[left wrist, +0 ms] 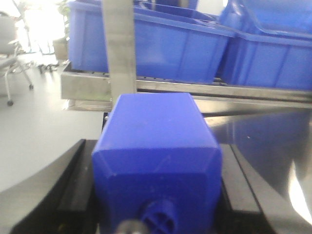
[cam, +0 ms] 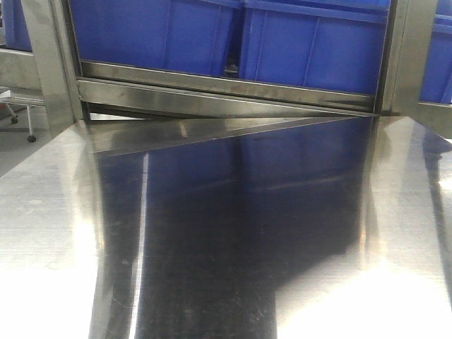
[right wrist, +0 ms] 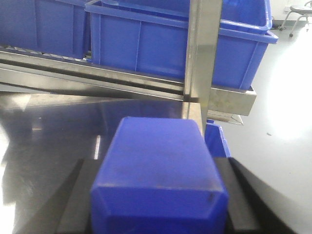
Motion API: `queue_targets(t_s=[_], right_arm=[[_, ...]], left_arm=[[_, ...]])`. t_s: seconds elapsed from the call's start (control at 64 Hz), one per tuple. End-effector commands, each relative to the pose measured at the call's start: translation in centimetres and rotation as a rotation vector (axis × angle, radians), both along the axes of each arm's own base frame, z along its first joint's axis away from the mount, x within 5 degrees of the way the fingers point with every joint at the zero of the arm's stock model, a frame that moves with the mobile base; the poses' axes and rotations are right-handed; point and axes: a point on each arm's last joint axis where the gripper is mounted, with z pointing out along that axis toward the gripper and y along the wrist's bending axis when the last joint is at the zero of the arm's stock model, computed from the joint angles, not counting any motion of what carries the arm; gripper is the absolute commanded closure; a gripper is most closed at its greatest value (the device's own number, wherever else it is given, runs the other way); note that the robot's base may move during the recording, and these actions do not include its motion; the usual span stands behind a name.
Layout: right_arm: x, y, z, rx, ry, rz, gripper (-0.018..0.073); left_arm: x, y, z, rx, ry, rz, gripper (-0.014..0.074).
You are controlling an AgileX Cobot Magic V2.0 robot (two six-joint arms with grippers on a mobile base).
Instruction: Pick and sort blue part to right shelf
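In the right wrist view my right gripper (right wrist: 157,168) is shut on the blue part (right wrist: 158,170), a solid-blue rectangular block with sloped shoulders. Its cap end is cut off by the bottom edge of the frame. The black fingers (right wrist: 73,195) press on both of its sides. In the left wrist view my left gripper (left wrist: 158,148) is shut on a similar blue block (left wrist: 156,141) whose small round knob (left wrist: 158,218) points at the camera. Neither gripper nor either block shows in the front view.
The steel table (cam: 56,212) runs up to a sloped steel shelf rail (cam: 226,92) carrying large blue bins (cam: 311,49). Steel uprights (right wrist: 202,53) (left wrist: 119,48) stand just beyond each held block. Open floor lies off the table's sides, with chair legs (left wrist: 9,73) at the left.
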Motion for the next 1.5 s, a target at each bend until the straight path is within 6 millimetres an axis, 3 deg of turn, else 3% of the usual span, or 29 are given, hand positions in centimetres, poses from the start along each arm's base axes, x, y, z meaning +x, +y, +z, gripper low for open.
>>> queue_targets(t_s=[0.0, 1.484], right_arm=[[-0.05, -0.05, 1.74, -0.004, -0.111, -0.007, 0.0145], [-0.05, -0.05, 1.74, -0.004, -0.111, -0.007, 0.0145]], left_arm=[[-0.12, -0.11, 1.65, 0.000, -0.110, -0.013, 0.0253], [-0.12, -0.11, 1.63, 0.001, -0.108, -0.013, 0.0263]])
